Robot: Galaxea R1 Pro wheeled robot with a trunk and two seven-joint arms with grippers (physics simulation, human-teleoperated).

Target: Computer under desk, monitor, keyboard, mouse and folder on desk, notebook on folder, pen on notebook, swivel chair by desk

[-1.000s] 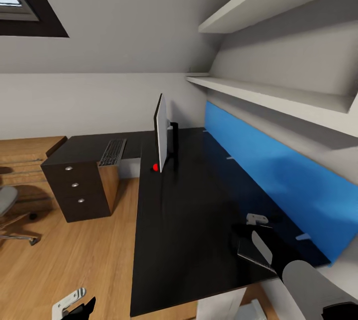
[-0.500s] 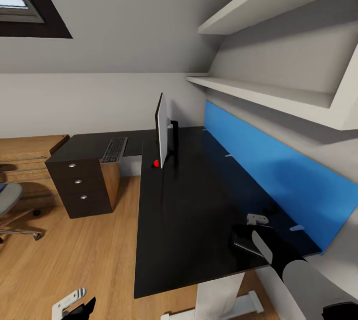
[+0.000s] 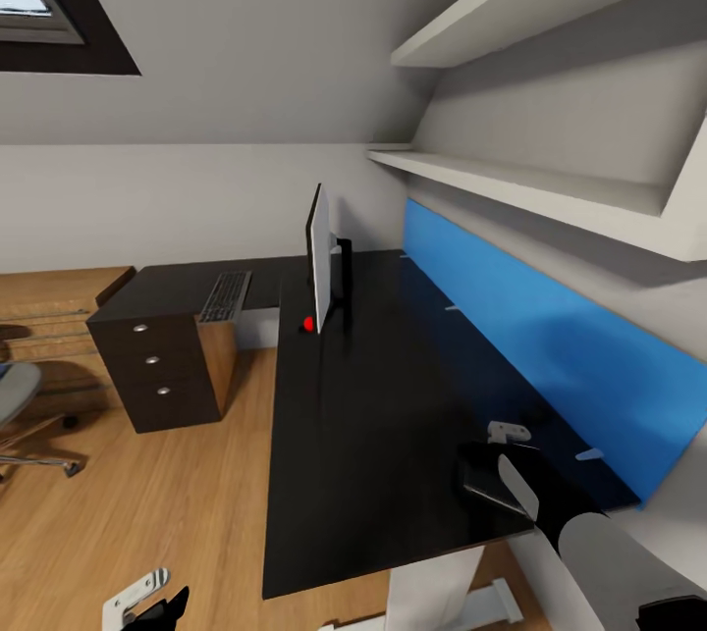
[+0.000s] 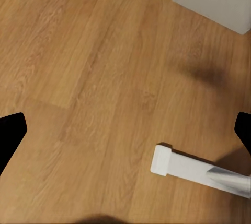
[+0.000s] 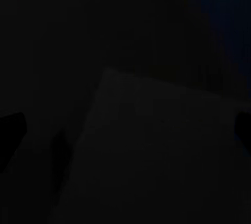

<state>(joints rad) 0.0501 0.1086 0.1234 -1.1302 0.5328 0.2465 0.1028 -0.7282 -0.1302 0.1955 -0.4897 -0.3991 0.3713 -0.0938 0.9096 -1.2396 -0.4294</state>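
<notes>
The right claw (image 3: pixel 506 454) hovers over a grey notebook (image 3: pixel 486 482) on the bench (image 3: pixel 363 435) far from the monitor (image 3: pixel 317 263), grip unclear; the notebook probably needs moving next.

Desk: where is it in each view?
Head view: desk, black top, centre to lower right.
Left wrist view: its white foot on the wood floor.
Right wrist view: its dark top behind a flat slab.
Shared landmark: white foot, at head view's bottom edge.
</notes>
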